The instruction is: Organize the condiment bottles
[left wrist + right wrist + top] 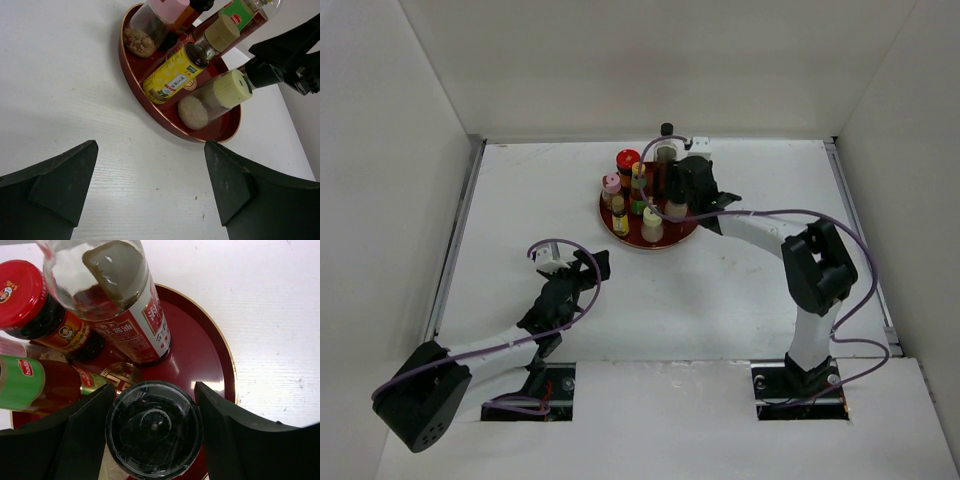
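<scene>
Several condiment bottles stand on a round red plate (692, 232). They include a red-capped jar (628, 158), a pink-capped jar (611, 183), the tall black-capped clear bottle (667, 130), a yellow-labelled bottle (618, 215) and a cream-capped jar (652, 225). My right gripper (154, 432) reaches over the plate's right side. Its jaws press both sides of a dark grinder-topped bottle (154, 410) that stands on the plate (200, 350). My left gripper (150, 185) is open and empty, low over bare table, short of the plate's near left rim (150, 95). It shows in the top view (582, 262) left of centre.
The table is a white surface enclosed by white walls on the left, back and right. In the right wrist view the tall red-labelled bottle (135, 320), the red-capped jar (20, 292) and a green-labelled bottle (20, 380) crowd close behind and left of the gripped bottle.
</scene>
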You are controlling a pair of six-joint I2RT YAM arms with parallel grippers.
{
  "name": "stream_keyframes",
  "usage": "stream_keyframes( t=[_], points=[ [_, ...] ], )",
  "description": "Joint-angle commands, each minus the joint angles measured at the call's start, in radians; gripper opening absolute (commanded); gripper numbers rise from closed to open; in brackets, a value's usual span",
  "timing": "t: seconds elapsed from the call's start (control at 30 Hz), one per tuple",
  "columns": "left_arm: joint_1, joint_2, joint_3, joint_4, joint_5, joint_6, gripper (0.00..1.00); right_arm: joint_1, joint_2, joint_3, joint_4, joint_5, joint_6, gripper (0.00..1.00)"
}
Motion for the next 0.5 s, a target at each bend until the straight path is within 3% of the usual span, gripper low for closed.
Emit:
stream_keyframes(
  t=[0.0,0.07,0.13,0.33,0.47],
  points=[
    [0.01,0.004,0.019,0.049,0.012,-0.008,0.9,0.019,-0.017,0.044,0.118,0.059,-0.042,0.63],
    [0.008,-0.001,0.019,0.046,0.005,-0.008,0.95,0.027,-0.038,0.031,0.118,0.06,-0.042,0.78],
    [0.008,0.004,0.022,0.046,-0.003,-0.008,1.0,0.032,-0.066,0.014,0.118,0.063,-0.039,0.87],
    [0.004,0.042,0.054,0.02,0.0,0.006,1.0,0.042,-0.233,-0.112,0.122,0.072,-0.03,1.0],
    [0.007,0.045,0.091,-0.05,0.003,0.025,1.0,0.033,-0.415,-0.306,0.174,0.131,-0.025,1.0]
  ],
)
